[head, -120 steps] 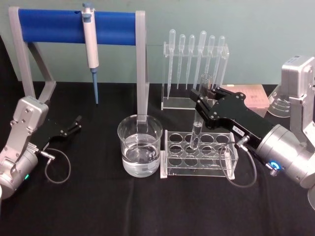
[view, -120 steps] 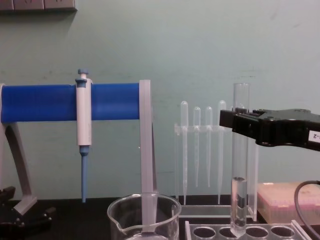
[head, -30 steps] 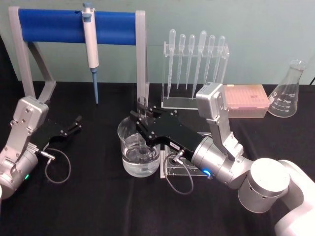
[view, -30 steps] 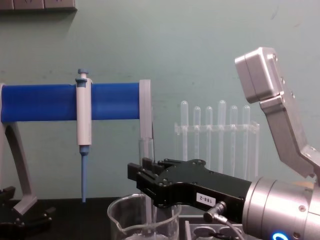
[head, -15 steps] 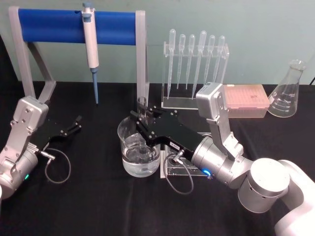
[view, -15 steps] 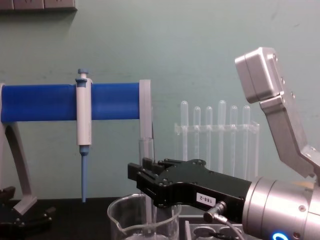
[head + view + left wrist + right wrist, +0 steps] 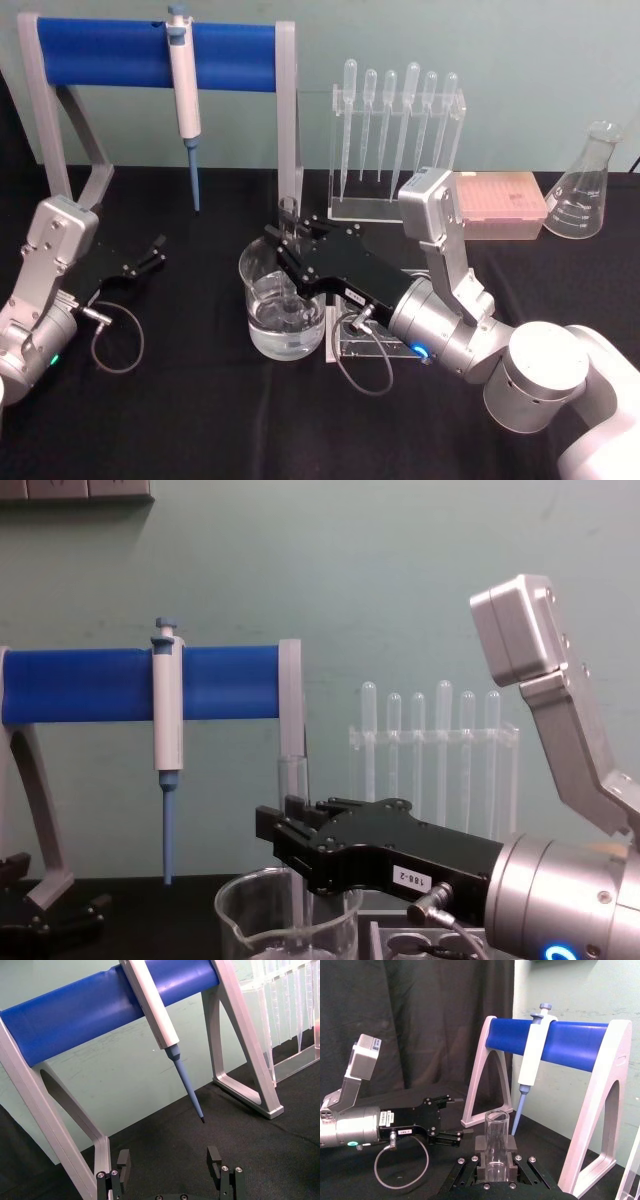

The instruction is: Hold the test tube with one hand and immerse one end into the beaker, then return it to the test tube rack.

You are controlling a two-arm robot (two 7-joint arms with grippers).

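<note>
My right gripper [image 7: 287, 250] is shut on the test tube [image 7: 288, 213], a clear glass tube held upright over the beaker [image 7: 260, 262]. The tube's lower end reaches down inside the beaker, which is partly filled with clear liquid. In the chest view the test tube [image 7: 292, 778] rises above the black right gripper [image 7: 278, 832], and the beaker [image 7: 240, 920] rim sits just below. The right wrist view shows the test tube [image 7: 496, 1135] clamped between the jaws, its mouth above them. My left gripper [image 7: 155, 250] rests open at the table's left; its fingers [image 7: 123, 1159] are spread apart.
A blue-barred stand [image 7: 150, 55] with a hanging pipettor [image 7: 183, 90] stands behind the beaker. The clear tube rack [image 7: 345, 345] is under my right arm. A pipette rack [image 7: 395, 120], pink box [image 7: 500, 205] and flask [image 7: 585, 185] line the back right.
Four seconds ago my right gripper held the tube at the clear rack; it has carried it left to the beaker. Over the last second nothing has visibly moved.
</note>
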